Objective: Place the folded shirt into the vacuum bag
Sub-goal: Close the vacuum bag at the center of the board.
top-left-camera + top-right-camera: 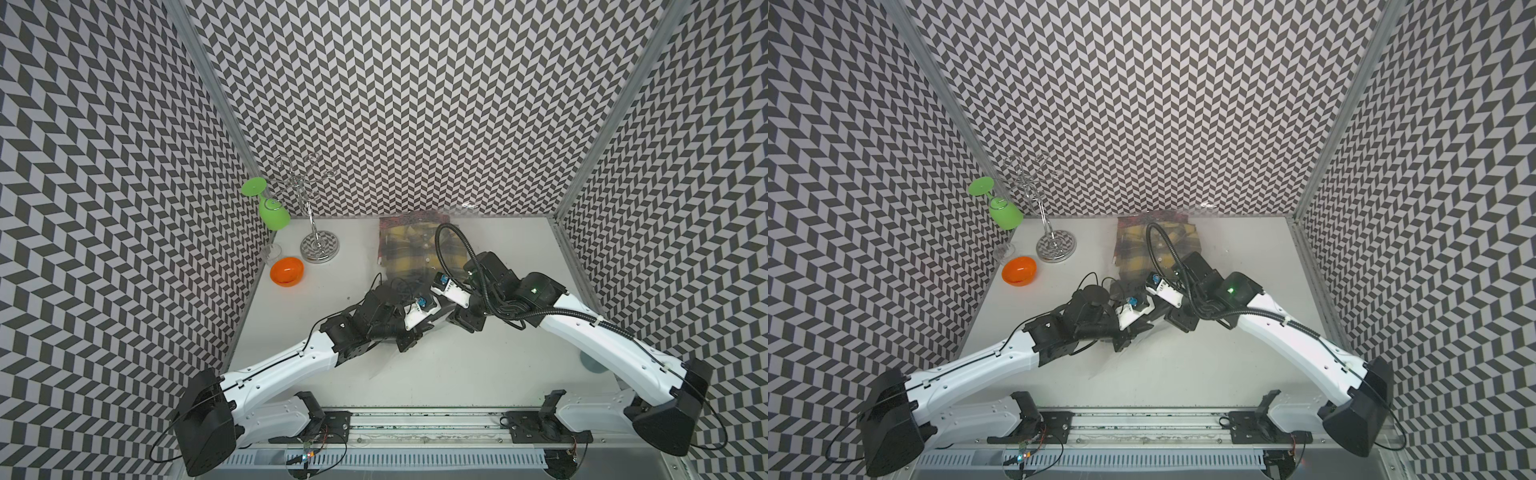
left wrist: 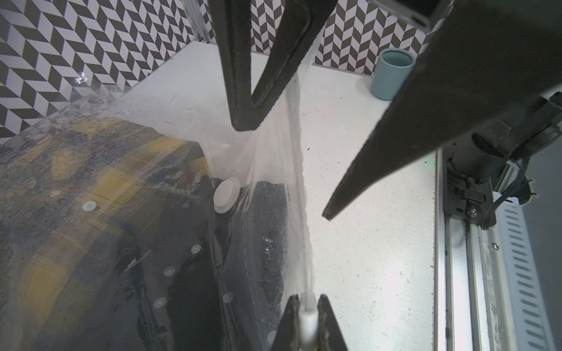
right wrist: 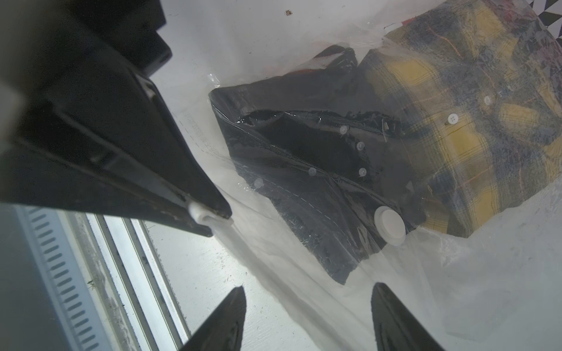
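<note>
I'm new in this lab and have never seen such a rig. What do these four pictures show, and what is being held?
Two robot arms with two-fingered grippers work over a white table. Both top views look down, each from its own overhead camera; the other two come from cameras on each wrist. A clear vacuum bag with a round white valve cap lies there; a folded shirt, part plaid and part dark, shows through its plastic. The left gripper is shut on the bag's whitish zip edge, holding it up. The right gripper is open, gripping nothing. Aside: an orange bowl, a teal cup, a wire rack holding a green glass.
</note>
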### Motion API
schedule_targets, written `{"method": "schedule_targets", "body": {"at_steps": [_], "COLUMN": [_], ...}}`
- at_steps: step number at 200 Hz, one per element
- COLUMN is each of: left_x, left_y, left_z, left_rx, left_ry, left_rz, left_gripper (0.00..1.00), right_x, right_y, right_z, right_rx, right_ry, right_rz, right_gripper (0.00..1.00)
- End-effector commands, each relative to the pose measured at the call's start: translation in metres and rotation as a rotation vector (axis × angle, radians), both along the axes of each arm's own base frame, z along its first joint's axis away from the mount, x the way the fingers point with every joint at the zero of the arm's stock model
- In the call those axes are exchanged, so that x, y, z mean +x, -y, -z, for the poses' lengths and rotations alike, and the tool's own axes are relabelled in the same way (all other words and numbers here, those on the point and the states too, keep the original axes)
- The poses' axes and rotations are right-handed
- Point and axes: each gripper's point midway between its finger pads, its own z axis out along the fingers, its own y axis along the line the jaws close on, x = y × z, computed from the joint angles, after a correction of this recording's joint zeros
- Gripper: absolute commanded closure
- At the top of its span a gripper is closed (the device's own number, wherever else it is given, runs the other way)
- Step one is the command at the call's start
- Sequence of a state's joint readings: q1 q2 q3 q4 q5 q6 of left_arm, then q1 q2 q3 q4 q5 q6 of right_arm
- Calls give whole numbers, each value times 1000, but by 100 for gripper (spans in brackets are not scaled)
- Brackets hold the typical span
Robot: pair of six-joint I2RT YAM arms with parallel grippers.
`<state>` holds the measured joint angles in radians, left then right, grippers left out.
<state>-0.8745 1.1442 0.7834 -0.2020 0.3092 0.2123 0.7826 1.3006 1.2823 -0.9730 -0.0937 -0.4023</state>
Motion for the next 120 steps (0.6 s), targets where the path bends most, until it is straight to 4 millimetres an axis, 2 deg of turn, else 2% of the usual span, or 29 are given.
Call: {"method": "schedule_targets", "body": {"at_steps": [1, 33, 81, 120], "left_x": [-1, -3, -8, -9], "left_y": [7, 9, 8, 9], "left_z": [-25, -24, -24, -20], "left_rx": [-76, -76, -86, -70], "left_ry": [58, 52, 56, 48], "left_rz": [31, 46, 58, 64], "left_gripper": [100, 100, 100, 100], "right_x": [-16, -6, -9, -3], "right_y": [2, 1, 1, -2], "right_z": [11, 16, 32, 32], "right_rx": [-27, -62, -69, -52], "right_ry": [-39, -29, -58, -51], "right_rz": [-50, -26, -17, 15], "right_gripper": [35, 42, 50, 78]}}
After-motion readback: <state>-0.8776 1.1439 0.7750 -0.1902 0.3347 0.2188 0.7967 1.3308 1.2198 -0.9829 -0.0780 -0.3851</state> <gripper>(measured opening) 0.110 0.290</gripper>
